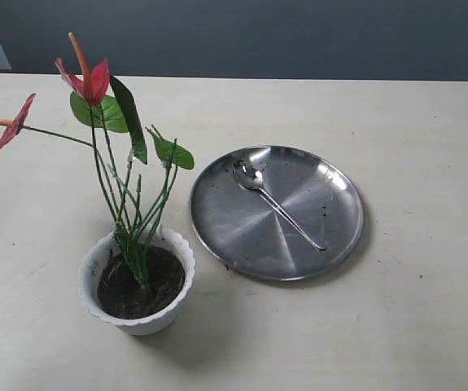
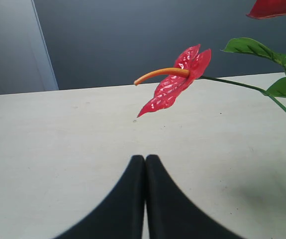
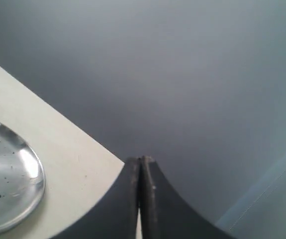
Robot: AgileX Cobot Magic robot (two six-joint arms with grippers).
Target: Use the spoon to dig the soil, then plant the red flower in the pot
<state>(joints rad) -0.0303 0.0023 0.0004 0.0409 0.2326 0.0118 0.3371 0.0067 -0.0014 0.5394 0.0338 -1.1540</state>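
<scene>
The red flower point(image 1: 92, 81) stands upright in the white scalloped pot point(image 1: 137, 279) at the front left, its green stems rooted in the dark soil point(image 1: 140, 283). A second bloom point(image 1: 6, 129) leans out to the left; the left wrist view shows it point(image 2: 175, 81) close ahead. The silver spoon point(image 1: 274, 202) lies on the steel plate point(image 1: 331, 244), bowl toward the back. My left gripper point(image 2: 145, 158) is shut and holds nothing, above bare table. My right gripper point(image 3: 141, 160) is shut and holds nothing, beyond the plate's edge point(image 3: 13, 199). Neither gripper shows in the exterior view.
A pale tabletop point(image 1: 413, 130) runs back to a dark grey wall point(image 1: 258, 32). Green leaves point(image 2: 254, 49) reach out from the plant in the left wrist view. A few soil crumbs speckle the plate.
</scene>
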